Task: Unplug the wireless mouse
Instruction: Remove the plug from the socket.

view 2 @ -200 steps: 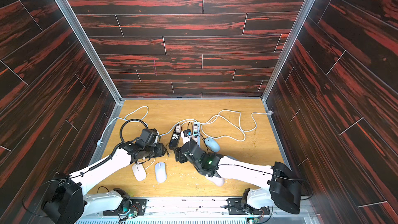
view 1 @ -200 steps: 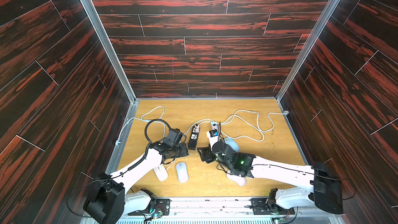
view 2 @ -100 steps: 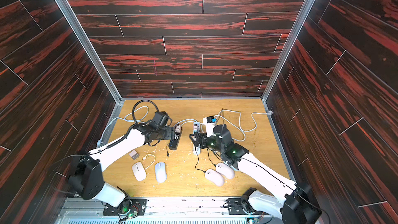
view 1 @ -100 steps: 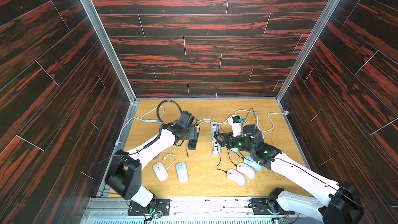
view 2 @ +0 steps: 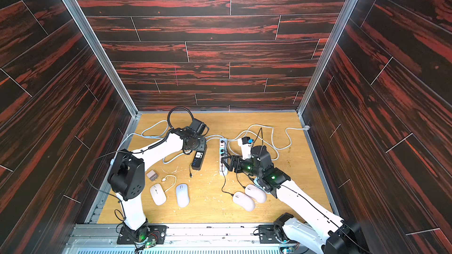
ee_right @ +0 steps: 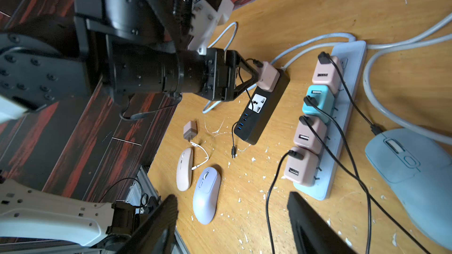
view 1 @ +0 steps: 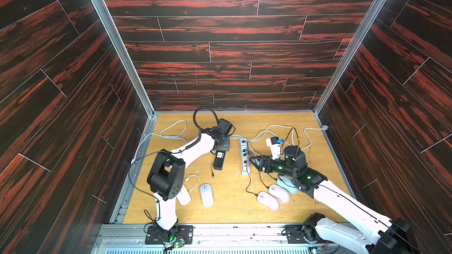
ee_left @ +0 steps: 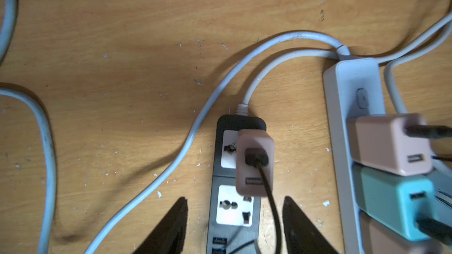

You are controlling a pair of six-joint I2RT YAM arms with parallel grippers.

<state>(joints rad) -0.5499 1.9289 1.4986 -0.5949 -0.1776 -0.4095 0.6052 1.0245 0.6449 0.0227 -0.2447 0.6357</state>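
Four mice lie by my right arm: two pale pink ones (view 1: 267, 201) (view 1: 280, 193) and two blue ones (ee_right: 415, 174). Black cables run from them to several chargers on the white power strip (view 1: 244, 167). My right gripper (view 1: 253, 163) (ee_right: 232, 195) hovers open beside that strip, holding nothing. My left gripper (view 1: 221, 149) (ee_left: 234, 199) is open, its fingers (ee_left: 171, 228) either side of the black power strip (ee_left: 234, 230). It stops just short of the pink charger (ee_left: 254, 164) plugged in there, whose black cable ends loose on the table.
A lavender mouse (view 2: 182, 194) and a slim pale mouse (view 2: 157, 193) with a short white cable lie at the front left, beside a loose pink charger (view 2: 152, 175). Grey power cords (view 1: 173, 130) loop across the back. Dark walls enclose three sides.
My left gripper has moved from the near end to the far end of the black power strip. My right arm has swung right of the white strip, uncovering the two pale pink mice.
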